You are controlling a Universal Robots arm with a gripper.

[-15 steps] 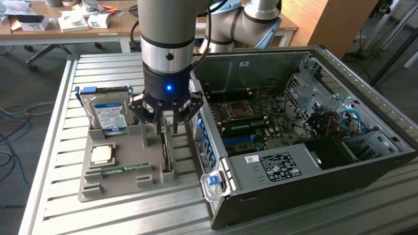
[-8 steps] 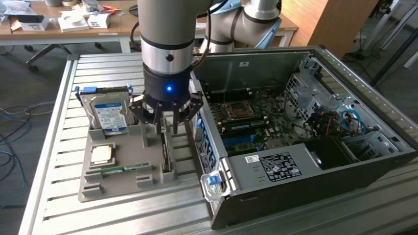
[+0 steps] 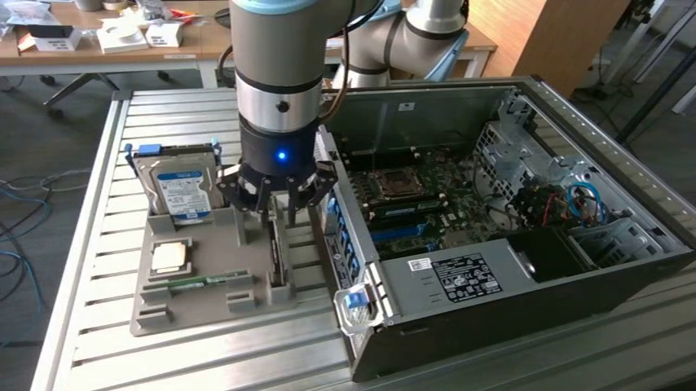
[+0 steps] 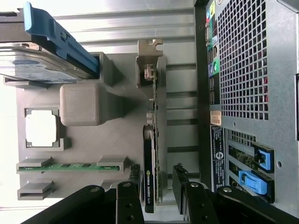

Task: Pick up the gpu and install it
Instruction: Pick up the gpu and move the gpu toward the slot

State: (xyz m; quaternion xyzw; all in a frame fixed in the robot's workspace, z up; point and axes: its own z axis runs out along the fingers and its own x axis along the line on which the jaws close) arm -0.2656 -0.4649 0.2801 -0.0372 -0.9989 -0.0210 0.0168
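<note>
Your tray (image 3: 212,248) sits on the table (image 3: 98,204), to the exterior view's left of the computer case (image 3: 478,334).
- Far end of tray: hard drive (image 3: 182,191).
- Nearer the exterior camera: CPU (image 3: 169,257), then memory stick (image 3: 201,281).
- Case-side edge: gpu (image 3: 276,252), on edge.
- Gripper (image 3: 285,208) above the gpu, one finger on either side.

1 gpu (image 4: 149,163), 1 hard drive (image 3: 182,191), 1 memory stick (image 4: 70,165), 1 processor (image 3: 171,257), 1 case (image 3: 522,281).
</note>
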